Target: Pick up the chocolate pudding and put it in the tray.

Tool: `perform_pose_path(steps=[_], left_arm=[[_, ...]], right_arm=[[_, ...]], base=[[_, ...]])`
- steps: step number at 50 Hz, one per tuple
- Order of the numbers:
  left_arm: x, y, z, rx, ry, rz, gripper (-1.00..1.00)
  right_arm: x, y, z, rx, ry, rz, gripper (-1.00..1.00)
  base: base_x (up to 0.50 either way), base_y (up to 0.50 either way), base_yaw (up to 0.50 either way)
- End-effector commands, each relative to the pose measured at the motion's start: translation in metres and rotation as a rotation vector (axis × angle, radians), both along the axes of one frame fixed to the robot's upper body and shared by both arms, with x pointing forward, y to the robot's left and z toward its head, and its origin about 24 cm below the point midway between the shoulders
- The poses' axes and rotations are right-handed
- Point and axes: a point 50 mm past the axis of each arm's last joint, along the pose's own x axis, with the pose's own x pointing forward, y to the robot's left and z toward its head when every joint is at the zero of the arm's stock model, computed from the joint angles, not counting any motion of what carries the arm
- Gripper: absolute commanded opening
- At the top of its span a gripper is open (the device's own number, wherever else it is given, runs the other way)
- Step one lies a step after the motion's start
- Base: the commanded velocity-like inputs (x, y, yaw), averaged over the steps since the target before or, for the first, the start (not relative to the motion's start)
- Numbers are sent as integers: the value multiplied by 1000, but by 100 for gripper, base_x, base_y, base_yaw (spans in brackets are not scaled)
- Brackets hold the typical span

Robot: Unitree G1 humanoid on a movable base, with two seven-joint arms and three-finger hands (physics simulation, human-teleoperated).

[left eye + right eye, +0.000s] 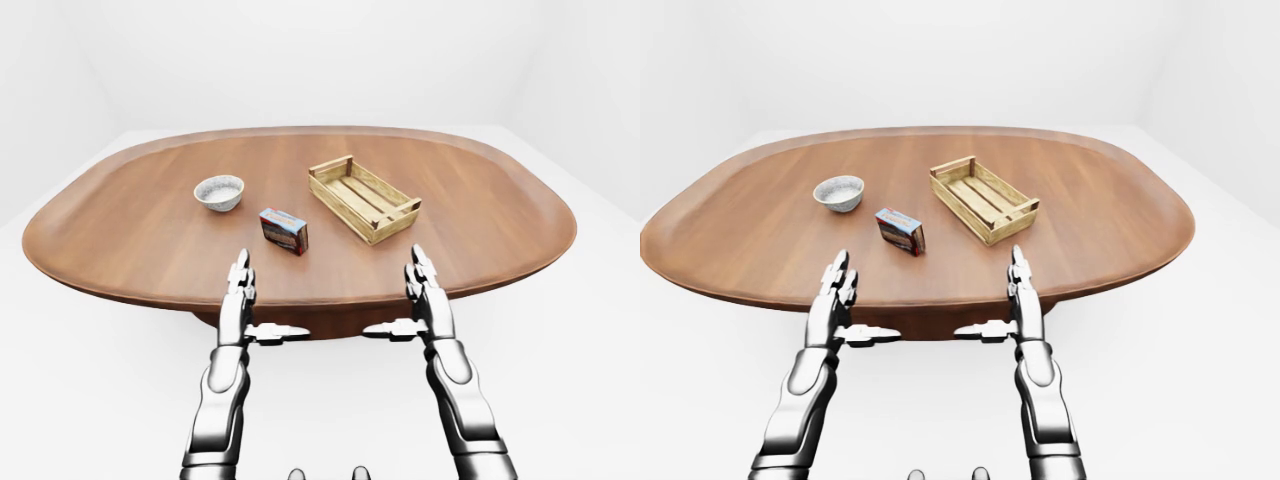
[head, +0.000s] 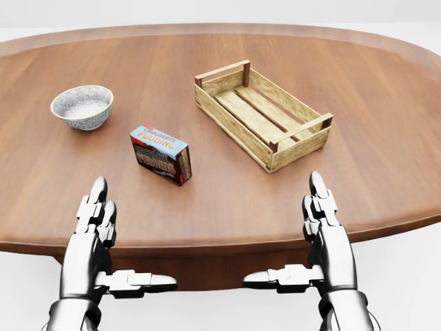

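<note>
the chocolate pudding box (image 2: 160, 154) stands on the wooden oval bench (image 2: 386, 103), near the middle of the head view, with its blue printed top face turned up and its dark long side toward the camera. it sits apart from everything else, touched by neither hand. to its upper right in that view lies the tray (image 2: 262, 114), a slatted wooden crate set at a slant, with nothing in it. to the pudding's upper left sits a small pale bowl (image 2: 82, 106), well apart from the tray and a little apart from the box.

both arms reach in from the bottom of the head view. the left hand (image 2: 96, 238) is at the near edge of the bench, below and to the left of the pudding, fingers stretched straight up and spread open, thumb pointing inward to the right; it holds nothing. the right hand (image 2: 324, 234) mirrors it at the bench edge below the tray's near corner, fingers straight and open, thumb pointing left, also holding nothing. the two hands stand well apart from each other.
</note>
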Motion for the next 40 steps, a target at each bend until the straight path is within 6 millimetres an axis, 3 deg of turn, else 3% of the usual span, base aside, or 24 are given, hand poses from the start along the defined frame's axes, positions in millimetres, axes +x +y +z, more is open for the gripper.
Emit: perform_pose_path(steps=[1, 28, 30, 40], left_arm=[[1, 6, -1, -3, 11, -4, 100], [-1, 4, -1, 11, 15, -24, 100], [-1, 4, -1, 11, 15, -24, 100], [-1, 4, -2, 12, 18, -24, 100]], right_arm=[[1, -7, -1, 4, 4, 7, 100], [-2, -6, 6, -18, -41, 17, 100], [-2, -7, 10, -19, -75, 3, 100], [-18, -12, 69, -148, -344, -64, 100]], base=[[0, 0, 0], [0, 0, 0], [0, 0, 0], [0, 0, 0]])
